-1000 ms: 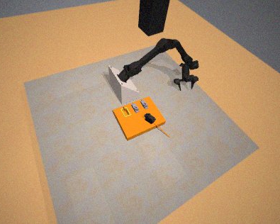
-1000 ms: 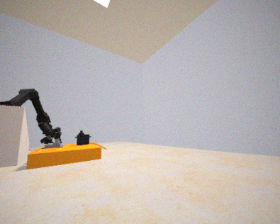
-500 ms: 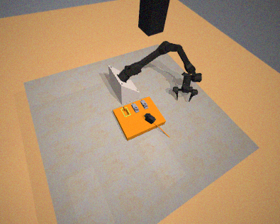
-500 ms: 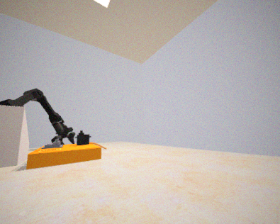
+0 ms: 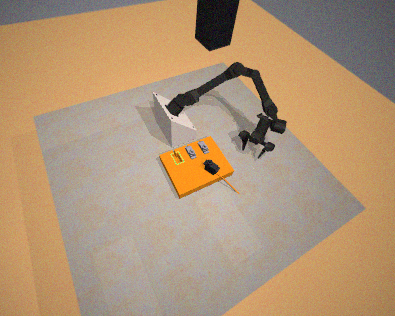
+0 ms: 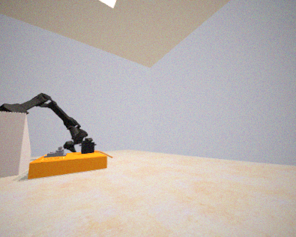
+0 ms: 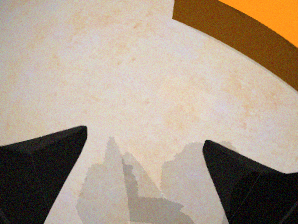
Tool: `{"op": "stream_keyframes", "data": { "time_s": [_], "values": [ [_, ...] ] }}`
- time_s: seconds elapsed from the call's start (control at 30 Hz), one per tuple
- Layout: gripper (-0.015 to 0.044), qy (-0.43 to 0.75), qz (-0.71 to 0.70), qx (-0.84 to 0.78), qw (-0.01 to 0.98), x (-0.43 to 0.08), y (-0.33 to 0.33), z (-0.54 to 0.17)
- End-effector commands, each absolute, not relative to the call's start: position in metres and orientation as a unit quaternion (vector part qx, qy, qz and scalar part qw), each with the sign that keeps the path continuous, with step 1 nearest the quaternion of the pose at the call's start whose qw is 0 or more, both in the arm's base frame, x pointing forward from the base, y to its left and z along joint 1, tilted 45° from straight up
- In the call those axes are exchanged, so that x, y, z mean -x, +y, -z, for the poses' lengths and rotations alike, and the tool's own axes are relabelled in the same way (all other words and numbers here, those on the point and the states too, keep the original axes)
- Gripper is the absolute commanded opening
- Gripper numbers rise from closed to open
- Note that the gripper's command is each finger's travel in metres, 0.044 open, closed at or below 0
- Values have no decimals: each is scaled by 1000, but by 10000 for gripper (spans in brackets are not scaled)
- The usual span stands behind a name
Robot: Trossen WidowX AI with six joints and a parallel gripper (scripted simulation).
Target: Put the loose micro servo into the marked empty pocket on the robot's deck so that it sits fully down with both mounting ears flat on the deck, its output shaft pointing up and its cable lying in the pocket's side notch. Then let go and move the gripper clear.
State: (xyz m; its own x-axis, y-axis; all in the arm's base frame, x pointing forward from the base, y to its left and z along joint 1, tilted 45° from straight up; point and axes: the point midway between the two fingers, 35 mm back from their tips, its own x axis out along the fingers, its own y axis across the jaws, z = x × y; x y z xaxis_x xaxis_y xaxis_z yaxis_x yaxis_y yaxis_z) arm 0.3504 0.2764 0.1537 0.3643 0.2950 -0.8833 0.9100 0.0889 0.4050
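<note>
The loose micro servo point(image 5: 211, 167) point(image 6: 88, 145) is black and stands upright on the orange deck point(image 5: 187, 183) point(image 6: 69, 167), shaft side up. Its orange cable point(image 5: 229, 185) point(image 6: 106, 154) runs out over the deck's edge. The marked pocket point(image 5: 177, 157) has a yellow-green outline near the deck's far left corner in the top view; it is empty of a servo. My gripper point(image 5: 252, 151) point(image 7: 147, 139) is open and empty, off the deck on the right in the top view, above the mat. The wrist view shows only a corner of the deck point(image 7: 270, 20) at upper right; the servo is outside it.
Two grey servos point(image 5: 190, 152) point(image 5: 203, 147) sit in the deck beside the marked pocket. The white wedge-shaped arm base point(image 5: 181, 131) point(image 6: 8, 144) stands just behind the deck. A black block point(image 5: 216, 22) is at the top of the top view. A grey mat point(image 5: 137, 225) lies under everything.
</note>
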Motion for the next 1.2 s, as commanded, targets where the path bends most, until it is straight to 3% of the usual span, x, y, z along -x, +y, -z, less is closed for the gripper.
{"op": "stream_keyframes", "data": {
  "time_s": [0.0, 1.17],
  "values": [
    [440, 495, 322, -624, 512, -357, 252, -136],
    [440, 431, 552, -713, 49, -360, 61, -54]
  ]
}}
